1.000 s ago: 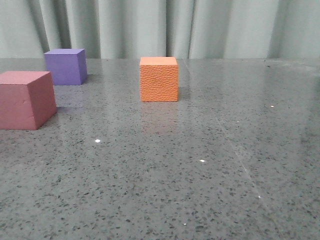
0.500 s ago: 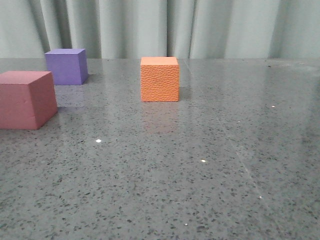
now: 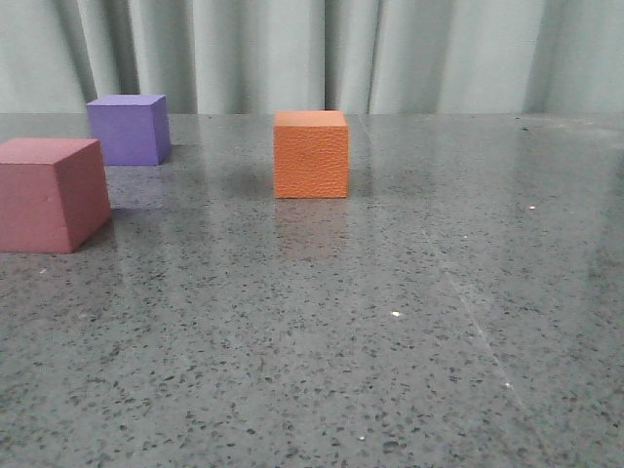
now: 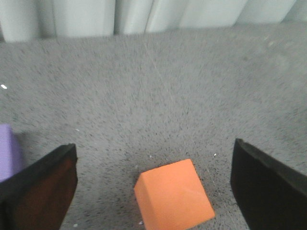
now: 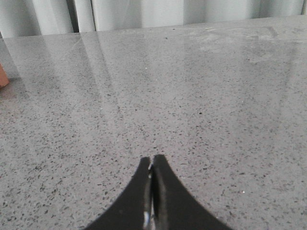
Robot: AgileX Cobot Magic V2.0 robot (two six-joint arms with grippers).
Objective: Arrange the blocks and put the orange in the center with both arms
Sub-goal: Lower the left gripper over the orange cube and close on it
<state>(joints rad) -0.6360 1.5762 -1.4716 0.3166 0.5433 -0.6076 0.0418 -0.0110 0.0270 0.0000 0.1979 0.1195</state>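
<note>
not yet straddled: orange cube sits below the left fingers

the orange cube (image 3: 311, 154) stands mid-table, purple cube (image 3: 128, 129) at its 9 o'clock, pink cube (image 3: 51, 194) at 8. the left gripper (image 4: 153, 187) hangs spread wide above it, cube at its 12. the right gripper (image 5: 152, 191), tips pressed together, holds nothing and looks farther off.

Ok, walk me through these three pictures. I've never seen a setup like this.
It is a two-armed robot at a speckled grey table. The wide picture looks forward from the robot: a pink cube, a purple cube and an orange cube stand apart. The other two pictures come from cameras on the wrists. The left gripper is wide open with the orange cube below its black fingers, not touching. The right gripper is shut over bare table, holding nothing.
</note>
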